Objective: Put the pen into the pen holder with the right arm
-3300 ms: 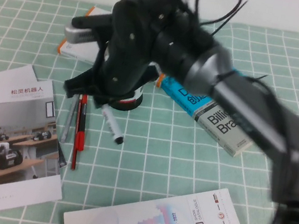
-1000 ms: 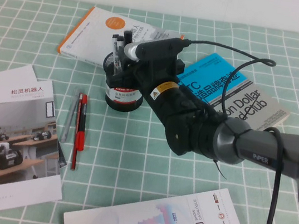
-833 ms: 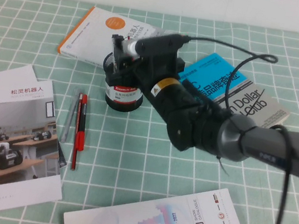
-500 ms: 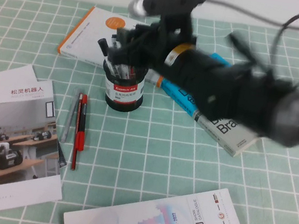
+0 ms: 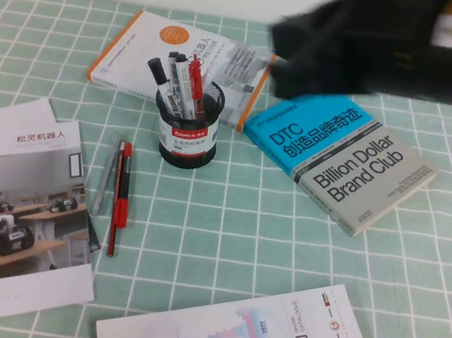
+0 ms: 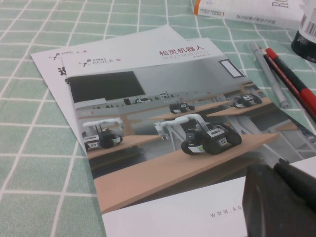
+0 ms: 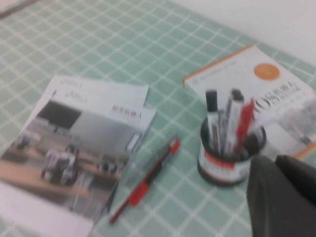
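White-barrelled pen with a black cap (image 5: pixel 161 79) stands in the round black wire-mesh pen holder (image 5: pixel 186 139) beside other pens. Up high, the black right gripper (image 5: pixel 310 58) is a blur and the left gripper (image 6: pixel 284 200) hangs over a brochure (image 6: pixel 163 133); both have their jaws shut on nothing.

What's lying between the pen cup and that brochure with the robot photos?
In the high view, a red pen and slim grey pen lie between pen holder and brochure.
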